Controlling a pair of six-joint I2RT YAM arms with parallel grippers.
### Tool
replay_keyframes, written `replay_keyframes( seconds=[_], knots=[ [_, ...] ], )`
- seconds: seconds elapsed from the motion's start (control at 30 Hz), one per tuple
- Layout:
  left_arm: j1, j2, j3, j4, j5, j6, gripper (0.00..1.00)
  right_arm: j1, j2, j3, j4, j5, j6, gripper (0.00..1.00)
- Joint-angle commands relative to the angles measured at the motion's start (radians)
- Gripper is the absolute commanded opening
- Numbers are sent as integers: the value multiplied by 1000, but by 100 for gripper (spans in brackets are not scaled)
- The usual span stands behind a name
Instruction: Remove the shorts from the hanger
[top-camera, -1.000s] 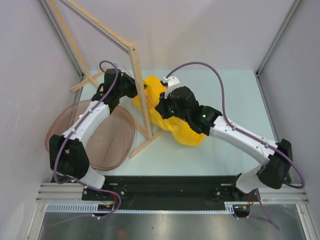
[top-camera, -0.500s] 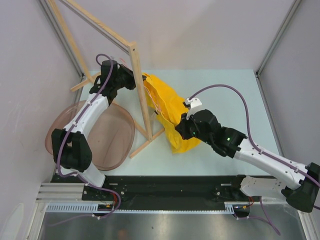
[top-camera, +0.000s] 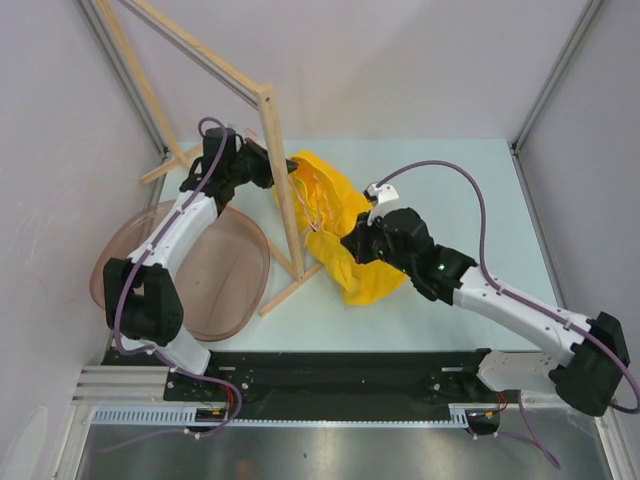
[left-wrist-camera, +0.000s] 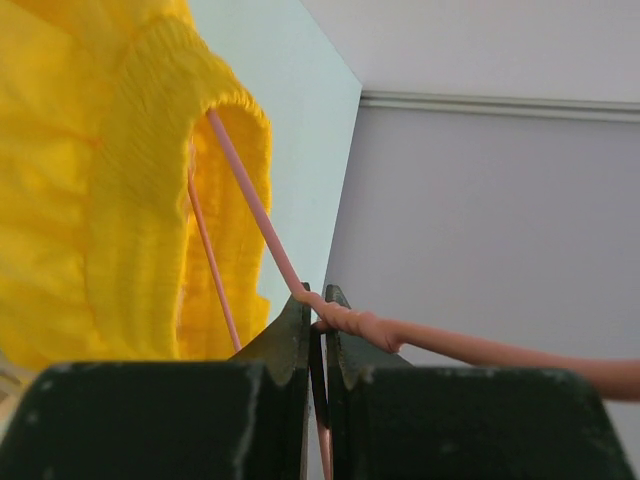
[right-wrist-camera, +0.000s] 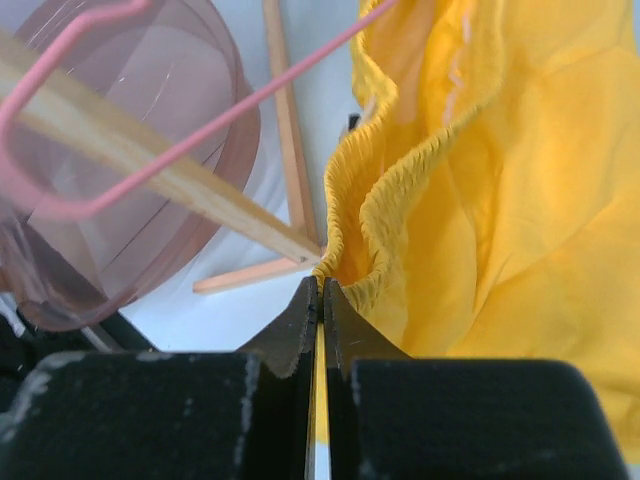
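The yellow shorts (top-camera: 345, 215) hang stretched between the two grippers beside the rack, with the lower part bunched on the table. Thin pink wires of the hanger (top-camera: 306, 207) run into the open waistband. My left gripper (top-camera: 277, 176) is shut on the hanger's twisted neck (left-wrist-camera: 345, 322), and the ribbed waistband (left-wrist-camera: 150, 200) lies just beyond it. My right gripper (top-camera: 352, 243) is shut on the edge of the shorts' waistband (right-wrist-camera: 352, 215), with yellow cloth showing between its fingers (right-wrist-camera: 297, 325). The hanger's hook (right-wrist-camera: 60, 120) loops at the upper left of the right wrist view.
A pale wooden rack (top-camera: 282, 190) stands upright between the arms, its feet on the table (top-camera: 470, 190). A brownish see-through basin (top-camera: 215, 285) sits left of it, under the left arm. Grey walls close in on both sides.
The right gripper pulled the waistband away to the near right, then came back slightly toward the rack. The shorts went from bunched to stretched open. The left gripper barely shifted.
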Motion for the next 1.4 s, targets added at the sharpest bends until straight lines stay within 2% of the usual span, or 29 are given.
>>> replay_keyframes(
  seconds=[0.0, 0.17, 0.3, 0.53, 0.77, 0.97, 1.07, 1.17, 1.2, 1.23, 1.27, 1.37],
  knots=[
    [-9, -111, -85, 35, 89, -91, 0, -60, 102, 62, 183, -77, 11, 0],
    [-12, -166, -166, 70, 142, -154, 0, -121, 214, 110, 263, -114, 17, 0],
    [-12, -201, -154, 43, 152, -140, 0, -175, 305, 156, 264, -116, 17, 0],
    [-7, -269, -128, 40, 159, -203, 0, -259, 431, 200, 260, -151, 3, 0],
    [-1, -352, -131, -5, 111, -206, 0, -301, 498, 236, 235, -168, -20, 0],
    [-1, -352, -151, 27, 168, -222, 0, -309, 523, 260, 220, -197, -14, 0],
    [-1, -344, -160, 26, 175, -216, 0, -307, 518, 268, 223, -261, 9, 0],
    [-1, -333, -162, 21, 168, -197, 0, -305, 502, 270, 212, -343, 32, 21],
    [-1, -329, -154, 18, 166, -180, 0, -302, 485, 271, 203, -350, 34, 35],
    [-1, -324, -147, -3, 155, -167, 0, -293, 471, 270, 180, -346, 28, 42],
    [-1, -316, -137, -18, 145, -151, 0, -284, 459, 271, 168, -331, 20, 53],
    [-1, -293, -93, -68, 103, -90, 0, -246, 393, 271, 87, -271, -33, 73]
  ],
)
